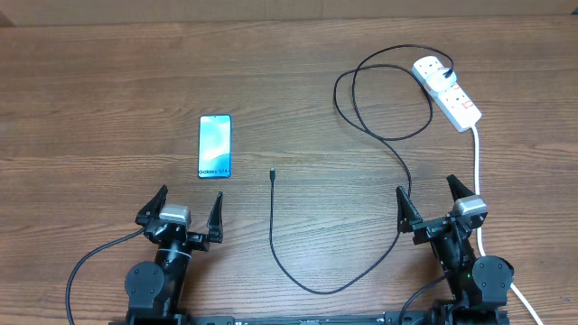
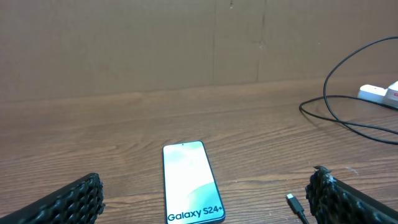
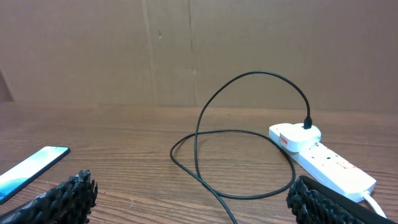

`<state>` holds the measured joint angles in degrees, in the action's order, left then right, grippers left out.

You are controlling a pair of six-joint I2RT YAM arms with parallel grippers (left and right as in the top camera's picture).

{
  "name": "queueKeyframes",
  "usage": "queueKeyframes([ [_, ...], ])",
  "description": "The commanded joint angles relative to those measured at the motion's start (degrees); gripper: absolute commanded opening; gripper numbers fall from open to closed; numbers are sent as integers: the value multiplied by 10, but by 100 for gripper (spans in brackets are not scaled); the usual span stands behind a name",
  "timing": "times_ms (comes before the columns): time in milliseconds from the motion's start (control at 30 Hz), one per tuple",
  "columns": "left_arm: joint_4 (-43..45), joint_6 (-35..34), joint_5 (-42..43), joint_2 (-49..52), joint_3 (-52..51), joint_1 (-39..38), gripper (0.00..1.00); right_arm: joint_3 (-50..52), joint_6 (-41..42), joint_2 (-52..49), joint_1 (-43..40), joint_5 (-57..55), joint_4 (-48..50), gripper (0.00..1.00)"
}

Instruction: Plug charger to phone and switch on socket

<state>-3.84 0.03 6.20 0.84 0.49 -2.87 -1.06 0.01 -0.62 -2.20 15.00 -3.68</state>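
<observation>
Left gripper (image 1: 190, 194) and right gripper (image 1: 425, 188) hang wide open, empty. I fear tugging the looped charger (image 1: 273, 217) drags the socket (image 1: 449, 92) at far right; the phone (image 1: 215, 145), flat ahead of the left gripper, may skid under insertion; the tiny connector tip (image 1: 272, 171) near it could twist when pinched.

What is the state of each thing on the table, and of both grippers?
phone: flat, screen up and lit, nothing plugged in.
charger: one end in the socket, other end loose on the table.
socket: holds the charger's plug; switch position unclear.
left gripper: open, empty.
right gripper: open, empty.
</observation>
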Motion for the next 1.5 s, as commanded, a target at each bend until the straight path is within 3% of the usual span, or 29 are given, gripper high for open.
queueKeyframes([
  [0, -2, 4, -6, -6, -2, 3, 100, 6, -1, 4, 3, -4, 3, 100],
  [933, -2, 7, -11, -6, -2, 3, 100, 6, -1, 4, 3, -4, 3, 100],
  [1267, -2, 9, -83, -6, -2, 3, 99, 6, -1, 4, 3, -14, 3, 100],
  [1467, -2, 9, -85, -6, -2, 3, 99, 6, -1, 4, 3, -14, 3, 100],
])
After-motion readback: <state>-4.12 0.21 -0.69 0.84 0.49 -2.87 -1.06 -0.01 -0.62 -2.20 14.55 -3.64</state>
